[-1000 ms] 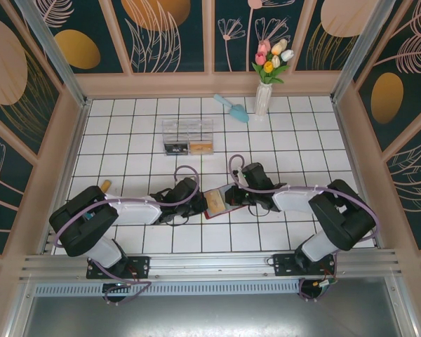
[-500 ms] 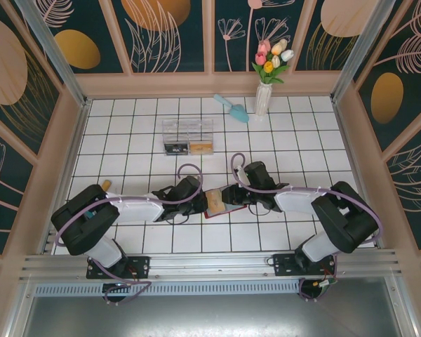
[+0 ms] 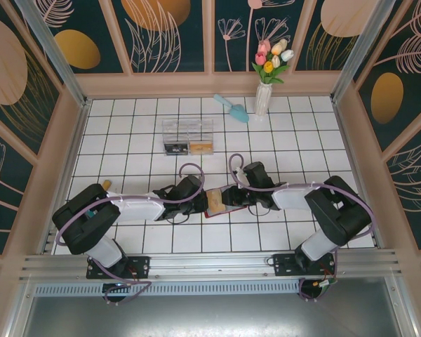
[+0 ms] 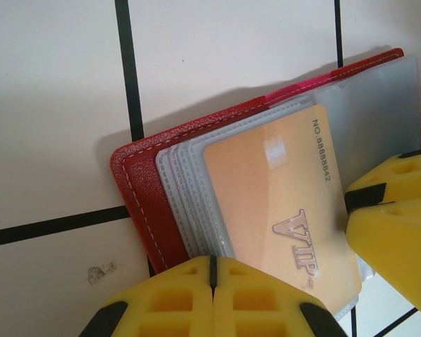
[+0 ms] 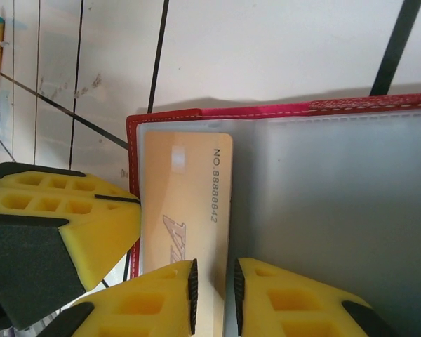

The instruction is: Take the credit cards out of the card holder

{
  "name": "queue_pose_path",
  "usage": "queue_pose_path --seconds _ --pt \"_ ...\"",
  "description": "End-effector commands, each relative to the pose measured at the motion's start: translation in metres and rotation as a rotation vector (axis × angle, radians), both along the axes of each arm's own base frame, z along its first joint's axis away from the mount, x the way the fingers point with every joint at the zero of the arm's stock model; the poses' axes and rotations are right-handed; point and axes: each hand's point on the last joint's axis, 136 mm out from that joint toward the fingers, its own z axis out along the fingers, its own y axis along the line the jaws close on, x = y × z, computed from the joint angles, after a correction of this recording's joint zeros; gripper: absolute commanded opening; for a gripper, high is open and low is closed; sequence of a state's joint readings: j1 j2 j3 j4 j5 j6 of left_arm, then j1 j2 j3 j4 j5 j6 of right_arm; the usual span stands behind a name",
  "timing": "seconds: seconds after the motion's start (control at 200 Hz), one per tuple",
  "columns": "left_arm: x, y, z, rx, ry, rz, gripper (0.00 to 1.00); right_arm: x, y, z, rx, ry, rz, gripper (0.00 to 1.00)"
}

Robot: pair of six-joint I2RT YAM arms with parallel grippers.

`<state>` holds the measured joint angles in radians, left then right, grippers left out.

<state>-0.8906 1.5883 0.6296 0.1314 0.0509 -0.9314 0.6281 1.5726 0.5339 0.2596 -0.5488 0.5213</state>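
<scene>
Touching the card holder (image 4: 142, 203): left gripper (image 4: 212, 281), right gripper (image 5: 214, 288).

The left end effector (image 3: 198, 197) and right end effector (image 3: 229, 199) flank the red card holder (image 3: 214, 210).

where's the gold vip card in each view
top external: gold vip card just below centre, small.
left wrist: gold vip card right of centre, tilted.
right wrist: gold vip card left of centre, upright.
shared landmark: red card holder edging it.
</scene>
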Motion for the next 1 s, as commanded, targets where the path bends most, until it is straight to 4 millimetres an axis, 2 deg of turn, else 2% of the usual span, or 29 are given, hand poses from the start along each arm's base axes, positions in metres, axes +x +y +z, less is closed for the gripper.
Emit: queue_pose_path --seconds 0.0,0.125,0.245,0.535,0.555,0.666,0.996 --pt "-0.021 0.030 -0.036 0.162 0.090 -0.008 0.00 -0.002 0.012 0.007 0.078 0.002 0.063 0.19" --pt "-0.021 0.030 -0.036 0.160 0.090 -0.009 0.00 -0.005 0.011 0.007 0.105 0.018 0.066 0.15" --pt "-0.021 0.031 -0.036 0.163 0.091 -0.009 0.00 -0.003 0.008 0.010 0.113 0.016 0.057 0.00" --pt "-0.024 0.036 -0.039 0.181 0.095 -0.004 0.00 0.000 -0.013 0.009 0.096 0.007 -0.015 0.00" --pt "-0.023 0.036 -0.039 0.182 0.094 -0.004 0.00 0.007 -0.020 0.008 0.093 0.008 -0.047 0.00" --pt "-0.024 0.037 -0.040 0.186 0.096 -0.006 0.00 0.009 -0.031 0.003 0.085 0.021 -0.087 0.00" --pt "-0.025 0.039 -0.041 0.193 0.096 -0.005 0.00 0.016 -0.053 0.005 0.073 0.010 -0.164 0.00"
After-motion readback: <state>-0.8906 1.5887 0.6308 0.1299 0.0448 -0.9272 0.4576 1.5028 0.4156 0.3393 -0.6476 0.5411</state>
